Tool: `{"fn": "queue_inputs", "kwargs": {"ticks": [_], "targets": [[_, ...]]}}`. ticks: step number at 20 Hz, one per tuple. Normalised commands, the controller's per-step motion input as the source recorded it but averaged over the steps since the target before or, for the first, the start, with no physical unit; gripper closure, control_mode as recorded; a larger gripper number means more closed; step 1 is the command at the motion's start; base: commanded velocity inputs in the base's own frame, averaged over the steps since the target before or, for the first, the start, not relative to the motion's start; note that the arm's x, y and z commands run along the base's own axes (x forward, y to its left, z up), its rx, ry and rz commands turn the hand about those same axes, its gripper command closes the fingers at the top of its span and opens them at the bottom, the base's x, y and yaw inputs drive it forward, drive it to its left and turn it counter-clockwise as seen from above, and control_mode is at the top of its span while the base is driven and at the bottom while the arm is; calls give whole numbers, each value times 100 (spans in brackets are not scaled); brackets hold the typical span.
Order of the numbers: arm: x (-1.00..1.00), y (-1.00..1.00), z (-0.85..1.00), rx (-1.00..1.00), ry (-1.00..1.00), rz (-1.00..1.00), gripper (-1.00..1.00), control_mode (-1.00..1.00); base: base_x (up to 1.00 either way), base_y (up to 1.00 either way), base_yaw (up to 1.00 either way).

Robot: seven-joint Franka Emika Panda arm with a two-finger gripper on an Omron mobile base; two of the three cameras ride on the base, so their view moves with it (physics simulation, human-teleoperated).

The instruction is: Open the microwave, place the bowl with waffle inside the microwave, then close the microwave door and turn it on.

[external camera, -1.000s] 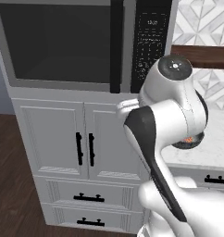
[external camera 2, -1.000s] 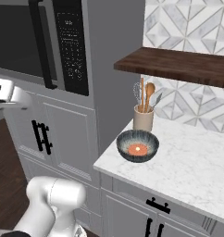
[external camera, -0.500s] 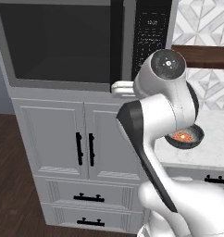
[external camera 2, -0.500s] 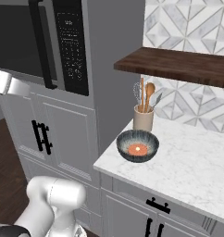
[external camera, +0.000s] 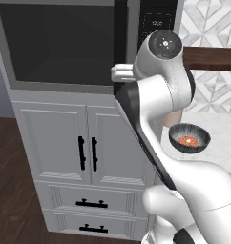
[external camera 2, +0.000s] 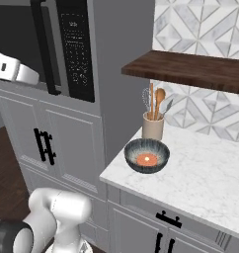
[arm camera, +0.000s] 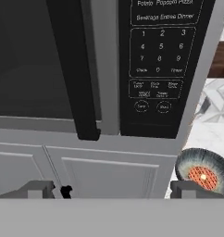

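Grey panelled cabinets (external camera: 86, 143) and a white marble counter (external camera 2: 210, 173) frame the job, and the microwave (external camera: 65, 43) sits built in above the cabinet doors, its microwave door (arm camera: 35, 60) shut flush. Its black handle (arm camera: 74, 69) is a long bar running straight up and down along the door's right edge, just beside the keypad panel (arm camera: 160, 60), so the door should swing out from that side. The gripper (arm camera: 111, 189) faces the front below the handle's lower end, its fingers (arm camera: 40, 189) spread wide with nothing between them. The bowl (external camera 2: 146, 155) with the waffle (external camera 2: 146, 159) rests upright on the counter near the edge, just in front of the utensil cup (external camera 2: 152, 126).

My worry is the approach: the handle stands close to the keypad, so a finger drifting right could press a button, or the grip could slip off the bar's bottom tip when pulling.
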Motion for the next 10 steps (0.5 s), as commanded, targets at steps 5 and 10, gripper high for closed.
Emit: {"fn": "queue_inputs", "kwargs": {"ticks": [5,10], "targets": [[56,23,0,-7,-6,0,-100,-100,0,0,0],[68,23,0,-13,-1,0,-100,-100,0,0,0]]}}
